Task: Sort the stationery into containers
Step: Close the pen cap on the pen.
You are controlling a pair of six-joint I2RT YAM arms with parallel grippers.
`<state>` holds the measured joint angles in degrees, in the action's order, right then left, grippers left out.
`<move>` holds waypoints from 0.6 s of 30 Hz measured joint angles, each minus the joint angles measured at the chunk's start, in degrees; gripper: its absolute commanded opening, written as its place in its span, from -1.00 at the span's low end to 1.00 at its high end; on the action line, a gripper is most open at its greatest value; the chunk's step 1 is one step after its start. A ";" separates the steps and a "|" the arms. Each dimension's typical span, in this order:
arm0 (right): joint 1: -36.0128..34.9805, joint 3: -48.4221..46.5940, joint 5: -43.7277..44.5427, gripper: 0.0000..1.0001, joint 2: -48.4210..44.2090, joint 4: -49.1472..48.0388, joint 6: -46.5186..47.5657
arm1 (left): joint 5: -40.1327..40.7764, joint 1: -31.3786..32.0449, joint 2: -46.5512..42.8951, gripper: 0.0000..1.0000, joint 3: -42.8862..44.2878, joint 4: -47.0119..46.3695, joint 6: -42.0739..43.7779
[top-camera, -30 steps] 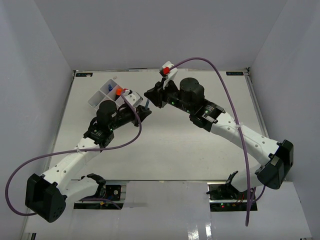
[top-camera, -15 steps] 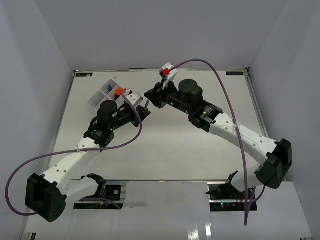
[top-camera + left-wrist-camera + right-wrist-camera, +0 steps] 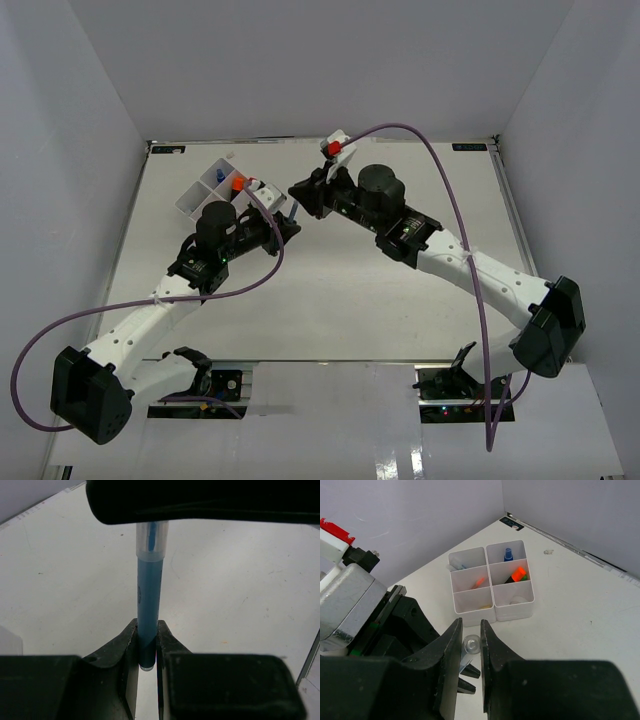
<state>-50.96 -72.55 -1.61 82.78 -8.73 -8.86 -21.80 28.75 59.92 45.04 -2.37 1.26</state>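
A thin blue pen (image 3: 150, 590) with a clear cap (image 3: 471, 644) hangs in the air between both grippers. My left gripper (image 3: 148, 630) is shut on its blue barrel end. My right gripper (image 3: 471, 626) is shut on the clear cap; its dark fingers (image 3: 200, 502) cross the top of the left wrist view. In the top view the pen (image 3: 294, 207) spans left gripper (image 3: 288, 218) and right gripper (image 3: 299, 192), just right of the white divided tray (image 3: 190, 203). The tray (image 3: 492, 611) holds a blue-capped bottle (image 3: 508, 554), an orange highlighter (image 3: 519, 573) and a tape ring (image 3: 518, 600).
The left arm's fingertips (image 3: 470, 672) show below the cap in the right wrist view. Purple cables (image 3: 440, 170) loop over both arms. Grey walls close off the table at the back and sides, and the tray lies near the back-left corner.
Almost nothing has moved. The right arm has shifted slightly and its cable has swung a little. Both grippers keep their hold on the pen.
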 measured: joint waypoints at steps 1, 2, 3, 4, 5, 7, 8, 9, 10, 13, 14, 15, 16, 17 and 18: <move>0.00 0.44 0.11 -0.85 -0.33 -0.39 -0.13 | -0.15 0.02 0.00 -0.99 0.00 0.15 -0.04; 0.00 0.96 0.17 -0.85 -0.81 -0.74 -0.28 | -0.48 0.02 0.00 -0.93 0.00 0.28 -0.13; 0.00 1.64 0.24 -0.85 -1.36 -1.16 -0.44 | -0.96 0.09 0.00 -0.90 0.00 0.42 -0.22; -0.02 2.51 0.31 -0.85 -2.27 -1.81 -0.68 | -1.60 0.13 0.00 -0.88 0.00 0.70 -0.28; -0.02 3.37 0.50 -0.84 -2.95 -2.54 -0.90 | -2.10 0.20 -0.04 -0.87 -0.04 0.87 -0.42; -0.11 5.16 0.92 -0.85 -4.39 -3.45 -1.42 | -3.45 0.35 -0.59 -0.78 -0.90 0.66 -1.22; -0.26 5.84 1.20 -0.85 -4.85 -3.54 -1.68 | -4.24 0.48 -1.05 -0.74 -1.55 0.61 -1.75; -0.55 6.38 1.49 -0.85 -5.18 -3.58 -1.97 | -4.87 0.57 -1.60 -0.62 -2.32 0.42 -2.34; -0.85 6.67 1.75 -0.85 -5.38 -3.41 -2.23 | -5.44 0.59 -2.08 -0.57 -3.08 0.24 -2.99; -1.51 7.10 2.78 -0.85 -5.44 -2.56 -2.71 | -6.82 0.59 -3.45 -0.40 -5.14 0.31 -5.31; -1.66 7.10 2.95 -0.85 -5.42 -1.95 -2.82 | -7.17 0.57 -3.80 -0.35 -5.75 0.44 -6.16; -1.75 7.15 2.95 -0.85 -5.40 -1.01 -2.80 | -7.21 0.52 -4.20 -0.31 -6.25 0.39 -6.93; -1.79 7.30 3.39 -0.85 -5.27 0.52 -2.25 | -7.37 0.22 -4.79 -0.21 -6.64 -0.04 -7.91; -1.68 7.87 3.89 -0.85 -4.94 2.03 -1.81 | -7.48 0.02 -5.64 -0.18 -6.88 -0.55 -8.66; -1.44 8.57 4.52 -0.85 -4.31 3.43 -1.42 | -7.61 -0.24 -6.78 -0.14 -7.04 -1.03 -9.51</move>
<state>-52.40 -63.99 2.92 78.48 -5.30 -10.28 -29.41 28.51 53.15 38.00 -3.40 -8.25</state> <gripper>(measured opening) 0.217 0.396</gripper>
